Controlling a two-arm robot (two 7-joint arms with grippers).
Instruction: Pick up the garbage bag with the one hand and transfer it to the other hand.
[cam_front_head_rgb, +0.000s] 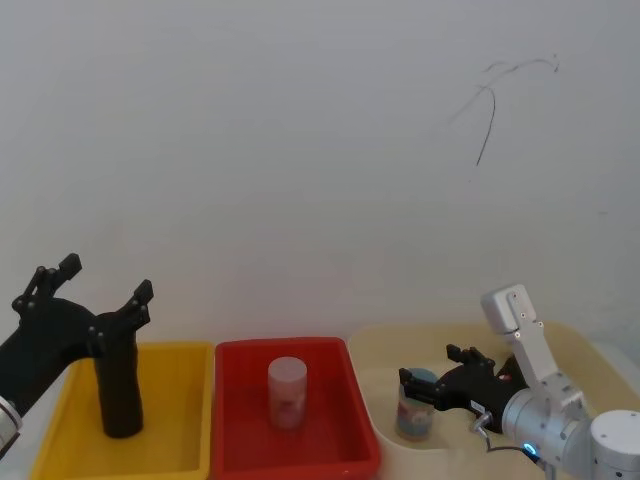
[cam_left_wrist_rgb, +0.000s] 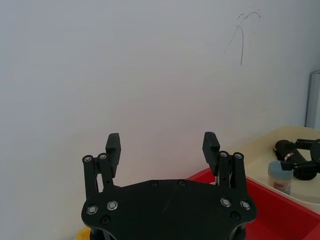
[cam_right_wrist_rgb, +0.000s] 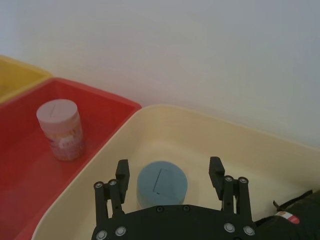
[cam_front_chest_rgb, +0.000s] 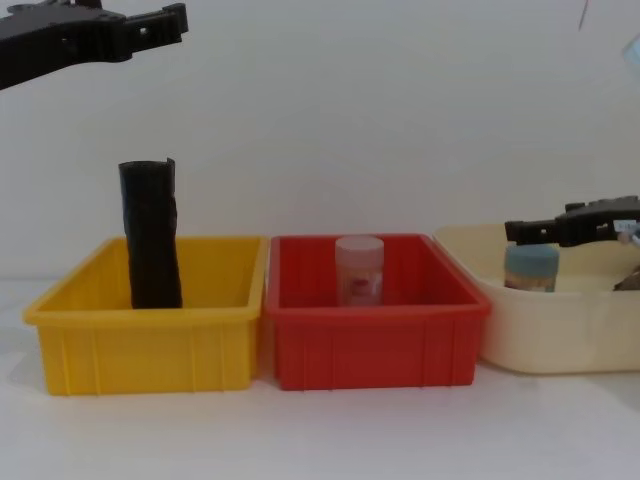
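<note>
White tabletop (cam_front_chest_rgb: 320, 430) against a plain pale wall. Three containers in a row along the bottom of the chest view: yellow bin (cam_front_chest_rgb: 140, 350) lower left, red bin (cam_front_chest_rgb: 370, 340) centre, cream tub (cam_front_chest_rgb: 550, 330) lower right. Yellow and red walls just beside each other.

Left claw (cam_front_head_rgb: 105, 280): at the left edge of the head view, upper left corner of the chest view. It hangs above the yellow bin, fingers spread wide, nothing held. Its wrist camera looks past both fingertips at bare wall.

Right claw (cam_right_wrist_rgb: 169, 172): lower right of the head view, reaching into the cream tub. Fingers wide open, one on each side of a teal-lidded jar (cam_front_chest_rgb: 531, 268), gap visible on both sides. Nothing gripped.

Plain black roll (cam_front_chest_rgb: 150, 235): upright in the yellow bin, rising well above its rim, directly under the left claw and apart from it.

Garbage bag (cam_right_wrist_rgb: 300, 215): crinkly black plastic with a red-and-white band, at the lower right corner of the right wrist view, inside the cream tub beside the right claw. Mostly cut off; cannot tell its posture.

Pale-lidded jar (cam_front_chest_rgb: 359, 270): upright, centre of the red bin.
</note>
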